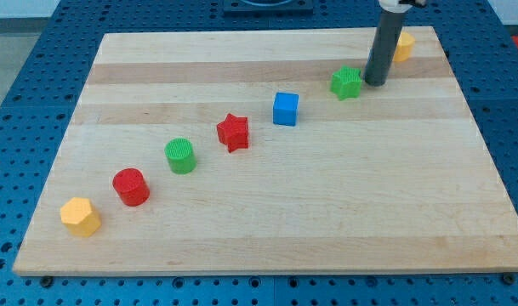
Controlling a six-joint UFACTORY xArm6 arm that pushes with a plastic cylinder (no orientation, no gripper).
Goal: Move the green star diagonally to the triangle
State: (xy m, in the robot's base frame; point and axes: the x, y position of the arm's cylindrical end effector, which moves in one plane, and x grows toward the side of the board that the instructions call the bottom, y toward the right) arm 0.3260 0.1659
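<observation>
Pale wood makes up the surface (267, 221), a planked board lying on a blue perforated bench (20, 51). The arm carries no jaws at all, so nothing is clenched or released; it ends in a straight dark rod, and my tip (376, 82) rests on the board near the view's top right.

Just to the view's left of the tip, almost touching it, sits the green star (347, 82). Whether the two actually meet cannot be told from this angle. Behind the rod, toward the view's top right, a yellow block (403, 47) peeks out, partly hidden by the rod, so its shape is unclear.

From the star a loose diagonal line of blocks runs away from the tip toward the view's bottom left. First comes the blue cube (286, 109), near the star but apart from it. Next is the red star (233, 132), then the green cylinder (180, 155), then the red cylinder (131, 187), and last the yellow block with angled sides (80, 216) close to the board's lower left corner. Each stands separate from its neighbours.

The blue cube is the nearest thing on the far side of the star from the tip, lying lower and to the view's left.
</observation>
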